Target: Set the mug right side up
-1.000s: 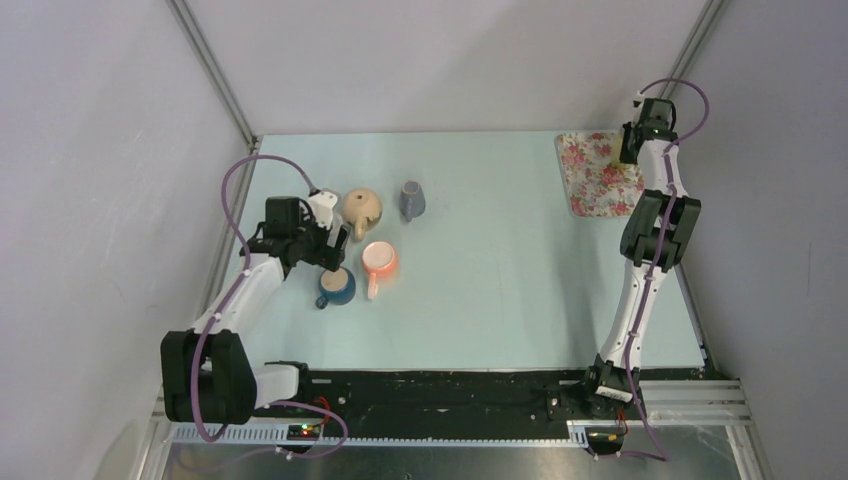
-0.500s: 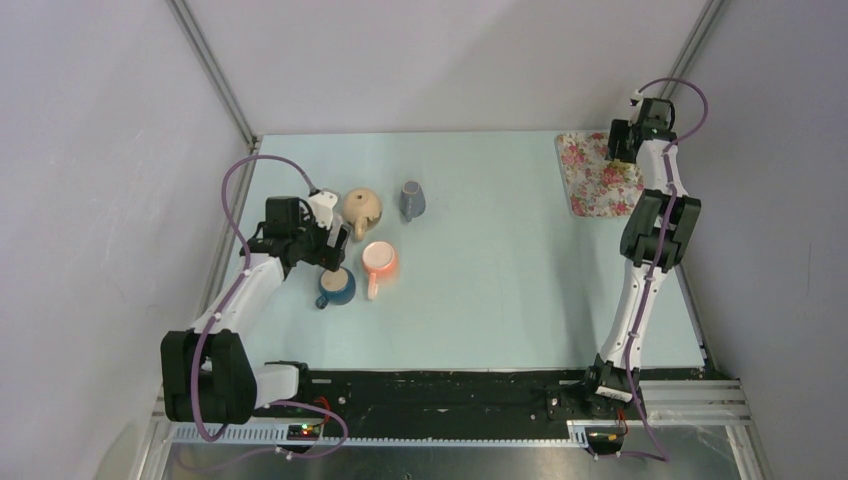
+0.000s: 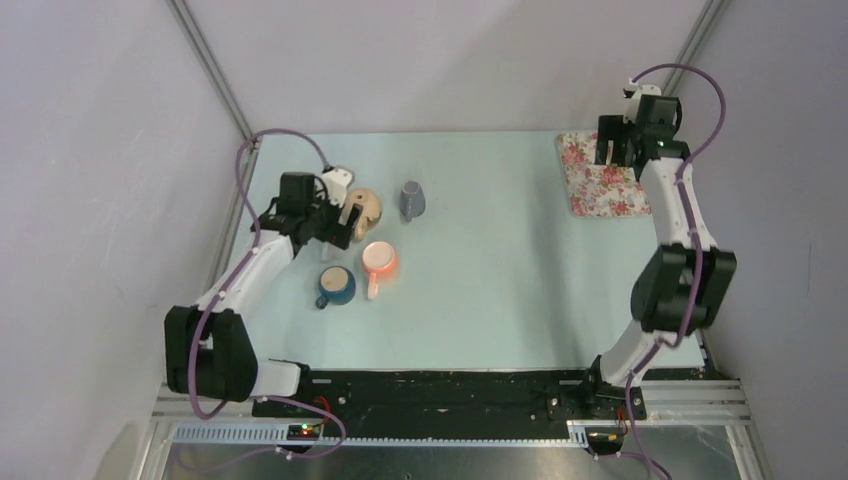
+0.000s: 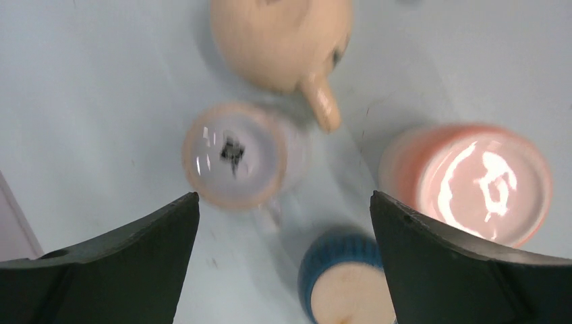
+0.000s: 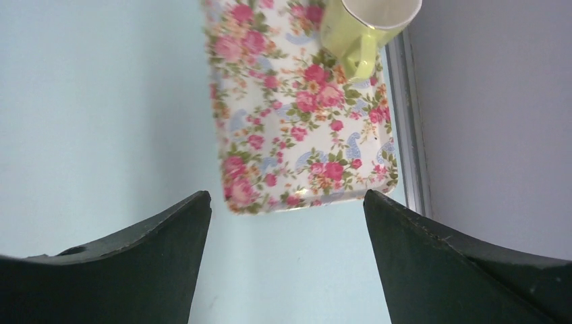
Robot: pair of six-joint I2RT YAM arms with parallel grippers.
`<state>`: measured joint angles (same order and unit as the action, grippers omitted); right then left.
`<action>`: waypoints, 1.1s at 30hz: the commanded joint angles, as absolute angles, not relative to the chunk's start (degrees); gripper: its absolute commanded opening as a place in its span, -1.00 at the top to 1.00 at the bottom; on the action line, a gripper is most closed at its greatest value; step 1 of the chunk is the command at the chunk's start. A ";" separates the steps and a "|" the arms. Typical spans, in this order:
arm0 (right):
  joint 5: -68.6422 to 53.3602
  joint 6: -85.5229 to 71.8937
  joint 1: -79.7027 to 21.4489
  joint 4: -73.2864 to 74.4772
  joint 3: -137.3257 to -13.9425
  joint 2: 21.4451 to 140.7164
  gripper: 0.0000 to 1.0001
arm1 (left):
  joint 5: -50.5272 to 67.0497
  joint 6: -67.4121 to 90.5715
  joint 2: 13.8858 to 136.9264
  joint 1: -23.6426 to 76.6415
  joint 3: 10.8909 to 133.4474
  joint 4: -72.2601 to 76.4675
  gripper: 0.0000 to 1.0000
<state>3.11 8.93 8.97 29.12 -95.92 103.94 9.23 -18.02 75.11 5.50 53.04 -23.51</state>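
A yellow mug (image 5: 367, 23) stands mouth up at the far end of the floral tray (image 5: 297, 135). My right gripper (image 5: 285, 197) is open and empty, drawn back from the mug over the tray's near edge. In the top view the right gripper (image 3: 620, 145) hovers above the tray (image 3: 600, 190) and hides the mug. My left gripper (image 4: 283, 197) is open and empty above a group of mugs: a tan mug (image 4: 280, 40), a clear pinkish mug (image 4: 236, 154), an orange mug (image 4: 472, 185) and a blue mug (image 4: 347, 283).
A grey mug (image 3: 411, 200) sits to the right of the tan mug (image 3: 362, 208). The orange mug (image 3: 379, 260) and the blue mug (image 3: 336, 285) stand close together by the left gripper (image 3: 340, 215). A metal frame rail runs along the tray's right side.
My right gripper has opened and let go of the yellow mug, and the arm has risen and shifted left. My left gripper has moved away from the blue mug toward the tan one.
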 commanded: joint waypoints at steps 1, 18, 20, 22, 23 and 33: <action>-2.77 9.70 8.01 28.11 -88.45 91.85 -0.78 | 2.82 -16.79 80.58 13.09 62.60 -21.51 -0.99; -10.57 11.54 0.76 32.05 -78.40 82.30 -0.82 | -7.74 1.07 120.67 24.18 109.72 -28.61 -0.99; -10.88 11.32 0.27 31.90 -78.33 82.70 -0.82 | -8.76 2.18 122.98 24.25 111.66 -29.05 -0.99; -11.05 11.40 0.14 31.83 -78.25 83.06 -0.82 | -9.19 2.95 124.57 24.26 111.98 -29.37 -0.99; -11.02 11.53 0.12 31.82 -78.12 83.14 -0.82 | -8.93 3.33 125.23 24.26 111.95 -29.50 -0.99; -11.82 11.73 -2.62 31.22 -76.37 82.63 -0.82 | -6.03 5.40 129.71 24.26 110.97 -31.52 -0.99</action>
